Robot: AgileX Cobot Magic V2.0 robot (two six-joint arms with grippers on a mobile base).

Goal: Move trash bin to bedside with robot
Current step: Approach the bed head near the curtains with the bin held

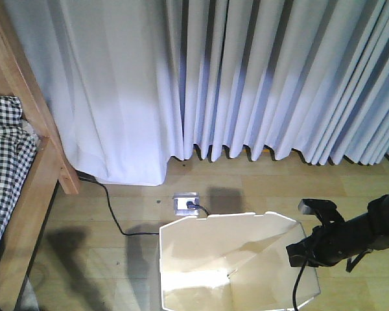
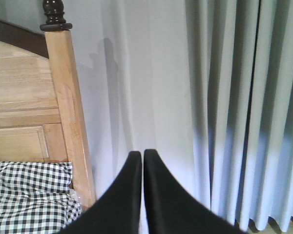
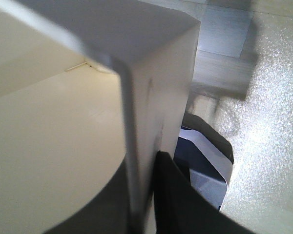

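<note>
The white trash bin (image 1: 214, 253) stands on the wooden floor at the bottom centre, open top showing. My right gripper (image 1: 299, 251) is shut on its right rim. In the right wrist view the bin's thin wall (image 3: 156, 97) runs between my right gripper's (image 3: 144, 195) jaws, one finger inside and the outer finger (image 3: 180, 204) outside. The bed with checked bedding (image 1: 3, 162) and a light wooden frame (image 1: 52, 162) is at the far left, apart from the bin. My left gripper (image 2: 142, 157) is shut and empty, facing the curtain beside the bed's headboard post (image 2: 63, 97).
White curtains (image 1: 246, 78) hang to the floor across the back. A floor socket (image 1: 185, 204) with a plug sits just behind the bin, and a black cable (image 1: 110, 210) runs from it toward the bed. A dark blue and white object (image 3: 205, 165) lies right outside the bin.
</note>
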